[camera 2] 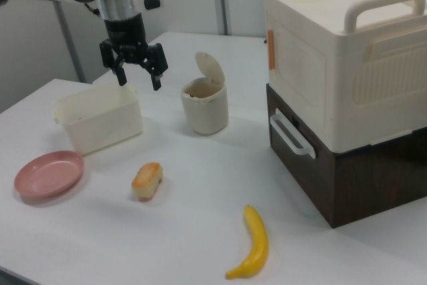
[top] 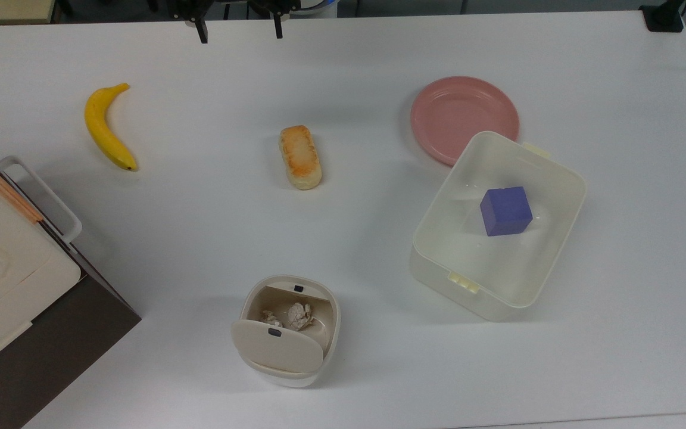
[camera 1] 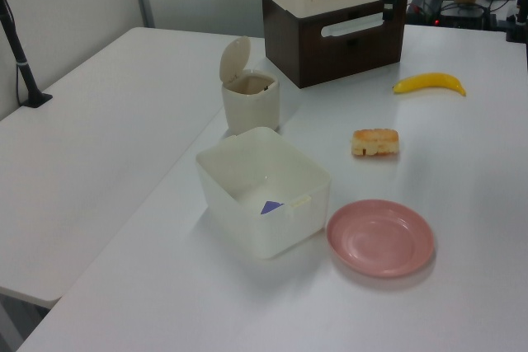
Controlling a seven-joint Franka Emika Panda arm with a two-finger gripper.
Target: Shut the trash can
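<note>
The table [top: 379, 71] holds one trash can [top: 286, 330], lid up, with two wads of crumpled paper [top: 292, 314] inside it. Beside the trash can stands one translucent-white container [top: 498, 226], and it holds one blue cube [top: 505, 210]. Beyond the trash can lie one bread roll [top: 300, 157], one banana [top: 106, 127] and one pink plate [top: 464, 116] (touching the container's far edge). On the trash can's other side sits one cream box [camera 2: 340, 58] stacked on one dark brown box [camera 2: 347, 178].
</note>
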